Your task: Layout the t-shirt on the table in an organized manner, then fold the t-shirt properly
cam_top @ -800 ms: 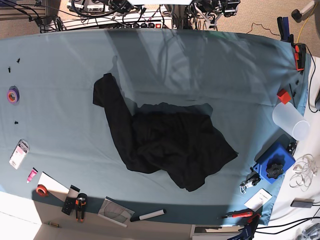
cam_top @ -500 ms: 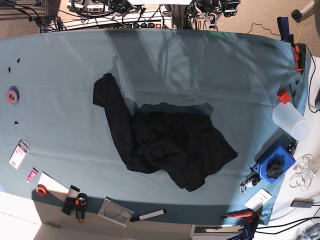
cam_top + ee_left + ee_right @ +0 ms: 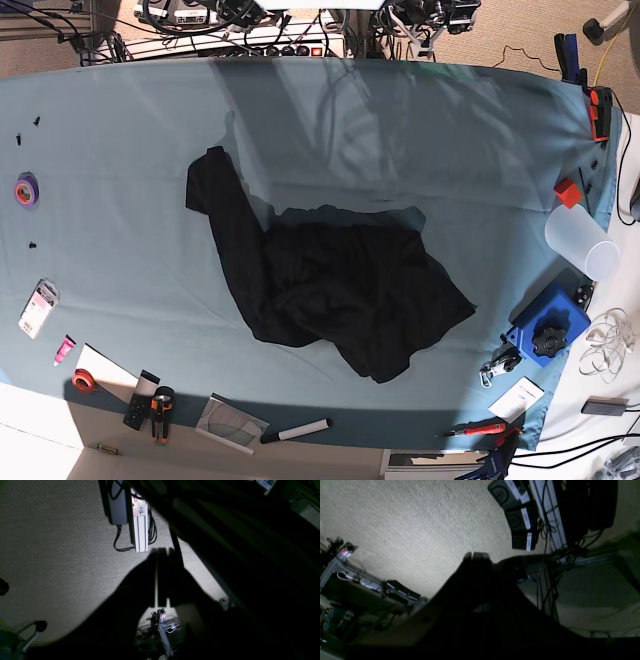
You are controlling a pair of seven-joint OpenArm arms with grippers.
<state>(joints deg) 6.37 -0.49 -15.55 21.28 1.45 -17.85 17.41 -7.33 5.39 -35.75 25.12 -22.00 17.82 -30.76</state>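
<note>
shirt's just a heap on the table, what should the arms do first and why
Probably bring both arms in over the table toward the t-shirt. It lies crumpled with one part trailing to the upper left, and the arms show only at the top edge of the base view; both wrist cameras see floor, cables and electronics, with the left gripper and right gripper shut.

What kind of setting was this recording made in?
Probably a robotics lab or workshop: a teal-blue cloth-covered table with tape rolls and hand tools along its edges, tangled cables and electronics behind, carpeted floor.

matt black cloth t-shirt (image 3: 330, 285) on smooth teal cloth-covered table (image 3: 120, 200).
</note>
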